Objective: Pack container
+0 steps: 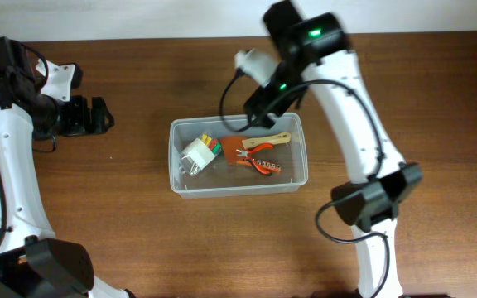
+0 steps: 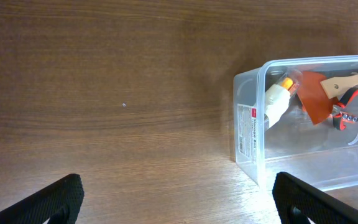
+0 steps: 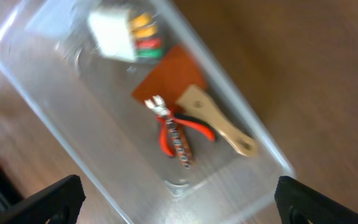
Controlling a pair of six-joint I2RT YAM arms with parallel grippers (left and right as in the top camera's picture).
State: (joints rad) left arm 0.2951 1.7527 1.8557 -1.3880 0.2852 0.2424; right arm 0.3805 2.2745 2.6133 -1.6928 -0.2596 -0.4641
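1. The container [image 1: 173,161] stands upright near the middle of the bench [image 1: 139,240]. Its long sides run parallel to the front edge and its top is open.
2. A white block [image 1: 194,155] with yellow, red and green pieces on one face lies inside, toward the container's left end.
3. A scraper [image 1: 259,146] with a pale wooden handle and an orange blade lies inside, toward the right end.
4. Red-handled pliers [image 1: 263,165] lie just beside the scraper on its front side, with their tip at the blade edge.
5. The left gripper [image 1: 104,116] hangs above bare bench toward the far left corner, well apart from the container. Its fingers [image 2: 55,199] are spread wide with nothing between them.
6. The right gripper [image 3: 176,202] hangs above the container near its far rim, over the scraper end. Its fingers are spread wide and hold nothing. The right wrist view is blurred.
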